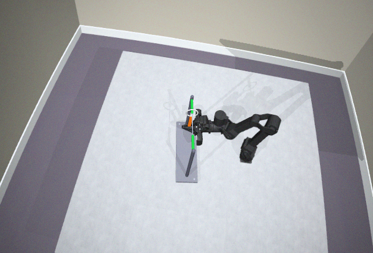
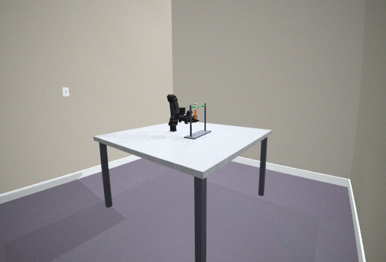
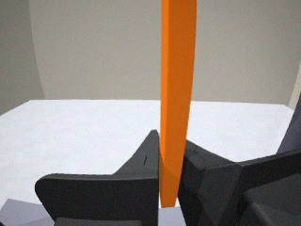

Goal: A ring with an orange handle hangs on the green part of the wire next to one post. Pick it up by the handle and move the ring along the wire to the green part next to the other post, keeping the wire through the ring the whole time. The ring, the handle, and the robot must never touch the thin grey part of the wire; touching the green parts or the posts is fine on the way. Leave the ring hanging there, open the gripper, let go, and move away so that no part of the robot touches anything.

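Note:
The white ring is around the wire at the inner end of the green part by one post. Whether it touches the wire is too small to tell. Its orange handle hangs down, roughly upright. My gripper is shut on the handle near its lower end, below the wire. The thin grey wire runs to the other green part by the other post. The ring is outside the wrist view.
The posts stand on a flat grey base on the white table. The arm reaches in from one side, its gripper between the posts. A post shows at the wrist view's right edge.

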Robot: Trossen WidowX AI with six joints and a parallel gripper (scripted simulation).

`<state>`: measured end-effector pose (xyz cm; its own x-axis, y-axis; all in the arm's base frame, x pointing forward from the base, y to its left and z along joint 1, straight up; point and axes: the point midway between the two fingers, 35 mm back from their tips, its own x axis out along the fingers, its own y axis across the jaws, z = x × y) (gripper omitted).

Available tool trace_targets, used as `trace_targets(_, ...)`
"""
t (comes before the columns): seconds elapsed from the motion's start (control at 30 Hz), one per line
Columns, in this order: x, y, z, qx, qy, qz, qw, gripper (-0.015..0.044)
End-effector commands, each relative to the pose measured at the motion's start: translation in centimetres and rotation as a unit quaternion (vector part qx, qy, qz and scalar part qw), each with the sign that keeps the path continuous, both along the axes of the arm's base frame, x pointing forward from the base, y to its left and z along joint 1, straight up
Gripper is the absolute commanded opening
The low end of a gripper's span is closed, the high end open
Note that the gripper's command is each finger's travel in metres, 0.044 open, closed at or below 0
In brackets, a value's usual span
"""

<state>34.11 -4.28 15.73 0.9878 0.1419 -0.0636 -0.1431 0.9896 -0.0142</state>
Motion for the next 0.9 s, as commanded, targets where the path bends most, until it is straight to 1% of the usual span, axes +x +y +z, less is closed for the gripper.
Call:
trace_targets(0.0,-0.2,0.5,-0.1,0.002,0.002,0.000,1.000,-0.0150)
trace_targets(0.87,-0.5,3.1,-0.1,0.004,0.001,0.001,1.000,-0.0150)
